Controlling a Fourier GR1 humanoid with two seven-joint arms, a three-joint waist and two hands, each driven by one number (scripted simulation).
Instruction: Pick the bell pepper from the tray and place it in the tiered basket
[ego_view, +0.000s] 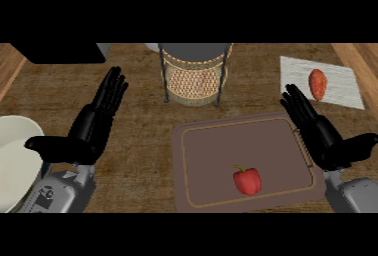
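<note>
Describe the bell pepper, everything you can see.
The bell pepper is red, with a short green stem pointing toward the view's upper left. It lies on the brown tray, in its lower middle part, clear of the rim. Nothing touches it but the tray; the right hand is open at the tray's right edge.

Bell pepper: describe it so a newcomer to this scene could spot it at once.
Find the flat brown rectangular tray nearer than the woven wicker tiered basket. The blocky red bell pepper with a green stem lies alone in its near middle part. The only other reddish item, a slimmer orange vegetable, sits off the tray on a white mat far right.
</note>
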